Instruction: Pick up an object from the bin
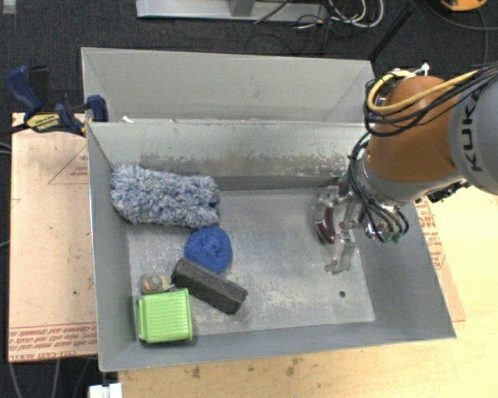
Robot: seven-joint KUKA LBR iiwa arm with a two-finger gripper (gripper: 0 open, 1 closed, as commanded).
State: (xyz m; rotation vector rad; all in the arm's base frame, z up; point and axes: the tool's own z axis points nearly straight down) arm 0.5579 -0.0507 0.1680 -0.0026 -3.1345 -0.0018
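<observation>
Grey metal bin [232, 152], gripper [339, 259] over its floor at 3 o'clock, state of jaws cannot be told, green box [164, 316], dark block [209, 286] at 7 o'clock

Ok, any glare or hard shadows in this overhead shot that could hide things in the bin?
Camera view: light is even and soft; the grey metal bin's back wall carries a pale sheen, not blinding; the dark grey rectangular block and the blue round fuzzy ball throw only thin shadows; the arm's orange cover shows a mild highlight.
</observation>
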